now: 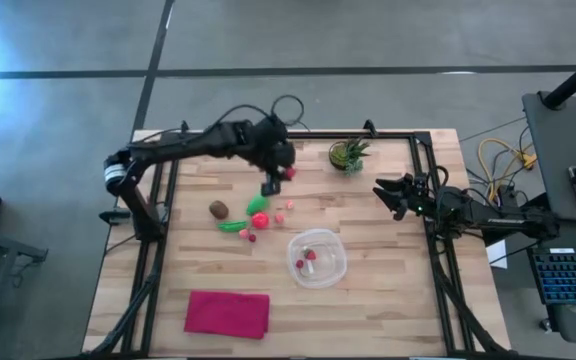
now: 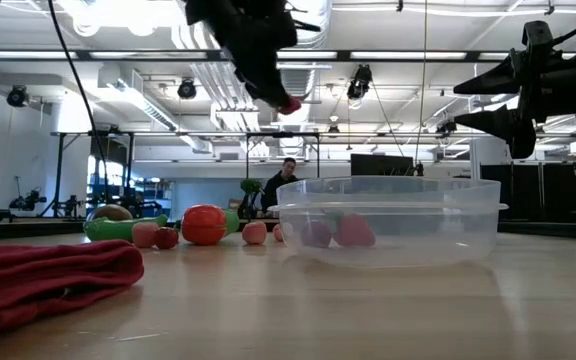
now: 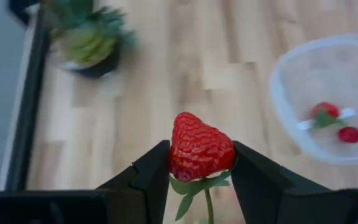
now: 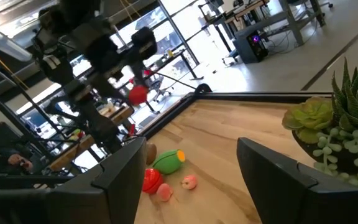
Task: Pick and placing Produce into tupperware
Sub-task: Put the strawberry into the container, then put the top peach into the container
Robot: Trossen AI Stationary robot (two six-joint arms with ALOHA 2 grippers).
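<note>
Above the centre of the table [image 1: 368,300], the left gripper [image 1: 286,173] is raised well clear of the surface, its jaws clenched on a red strawberry [image 3: 201,148]. In the left wrist view the berry sits upright between both fingers [image 3: 151,177], with its green stem hanging below. The low view shows the same strawberry [image 2: 290,104] held high, above and to the left of the tupperware [image 2: 388,215].

The tupperware [image 1: 317,257] rests on the table right of centre, nearer than the held strawberry. It contains two small red pieces [image 1: 308,258]; the left wrist view shows one with green leaves [image 3: 324,112] and one plain round one [image 3: 350,134].

The remaining produce lies in a loose group left of the tupperware: a brown oval [image 1: 219,209], a green elongated piece [image 1: 232,225], a round red piece, another green piece [image 1: 259,213], and several small pink and red pieces [image 1: 280,214].

The right gripper [image 1: 392,194] hovers over the right side of the table near the potted plant [image 1: 348,154], jaws released and empty.

A magenta cloth [image 1: 228,313] lies at the near left.
</note>
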